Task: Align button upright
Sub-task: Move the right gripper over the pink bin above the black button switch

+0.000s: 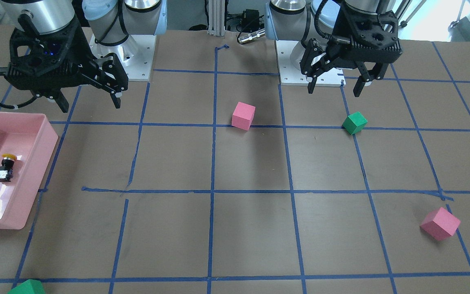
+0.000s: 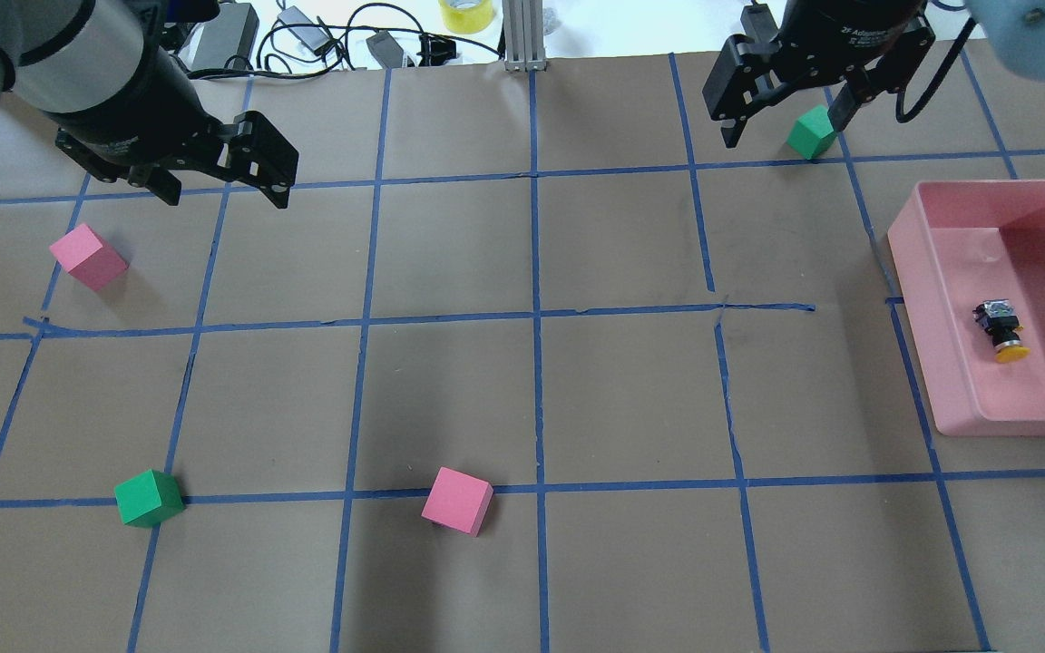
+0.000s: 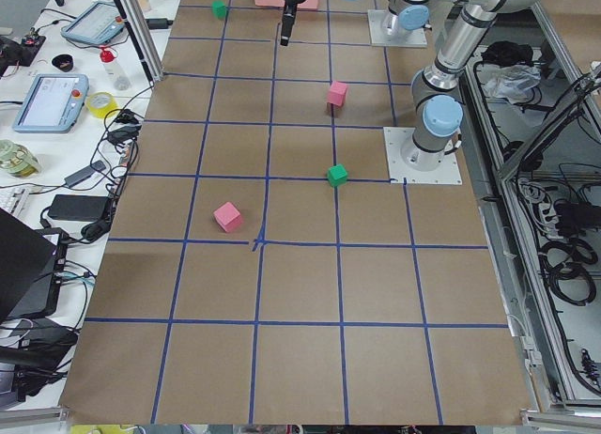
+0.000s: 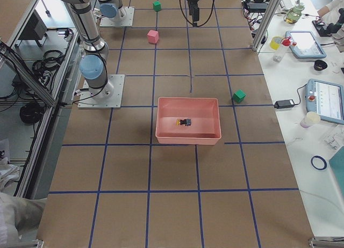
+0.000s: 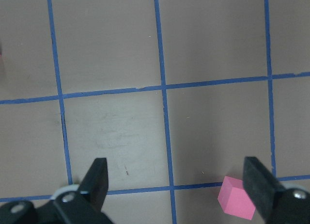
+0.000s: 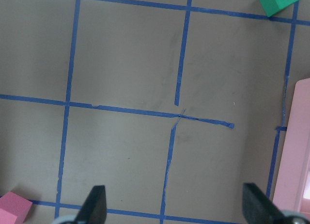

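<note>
The button [image 1: 5,167] lies on its side inside the pink tray [image 1: 47,134], yellow cap toward the robot and grey-white base away from it. It also shows in the overhead view [image 2: 1001,331] and the exterior right view [image 4: 184,122]. My right gripper [image 1: 90,107] hangs open and empty above the table, beside the tray's robot-side corner; in the overhead view [image 2: 781,134] it is far from the button. My left gripper [image 1: 334,92] is open and empty over the other half of the table [image 2: 225,195]. Both wrist views show open jaws over the table.
The tray's rim [image 2: 917,299] shows at the right edge of the right wrist view [image 6: 298,151]. Foam cubes lie scattered: pink [image 2: 87,257], green [image 2: 149,498], pink [image 2: 457,501], green [image 2: 811,131]. Blue tape gridlines cross the brown table.
</note>
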Robot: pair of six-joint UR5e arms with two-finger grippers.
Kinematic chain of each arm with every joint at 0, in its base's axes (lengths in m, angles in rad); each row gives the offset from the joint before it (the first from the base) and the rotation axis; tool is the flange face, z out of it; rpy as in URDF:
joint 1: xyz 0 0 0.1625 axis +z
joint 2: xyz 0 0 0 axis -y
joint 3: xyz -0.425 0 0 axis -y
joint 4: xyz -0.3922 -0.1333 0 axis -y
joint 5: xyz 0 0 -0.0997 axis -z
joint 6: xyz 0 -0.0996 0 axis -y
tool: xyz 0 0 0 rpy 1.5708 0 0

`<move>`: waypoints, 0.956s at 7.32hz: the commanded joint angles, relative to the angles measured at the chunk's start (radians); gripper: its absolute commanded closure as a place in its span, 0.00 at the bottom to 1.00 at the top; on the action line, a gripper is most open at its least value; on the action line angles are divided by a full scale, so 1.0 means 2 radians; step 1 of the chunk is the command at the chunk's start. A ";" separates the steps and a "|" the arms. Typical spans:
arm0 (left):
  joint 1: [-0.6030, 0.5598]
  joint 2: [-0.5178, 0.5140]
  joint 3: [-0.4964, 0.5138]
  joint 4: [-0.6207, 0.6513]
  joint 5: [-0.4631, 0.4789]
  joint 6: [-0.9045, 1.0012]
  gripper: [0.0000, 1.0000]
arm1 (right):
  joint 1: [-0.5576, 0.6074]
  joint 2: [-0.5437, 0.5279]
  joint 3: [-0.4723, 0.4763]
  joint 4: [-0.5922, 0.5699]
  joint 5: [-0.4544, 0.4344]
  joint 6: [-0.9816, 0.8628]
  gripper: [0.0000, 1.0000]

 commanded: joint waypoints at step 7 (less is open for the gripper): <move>0.000 0.000 0.000 0.000 0.001 0.000 0.00 | -0.055 0.003 -0.001 0.000 0.012 -0.032 0.00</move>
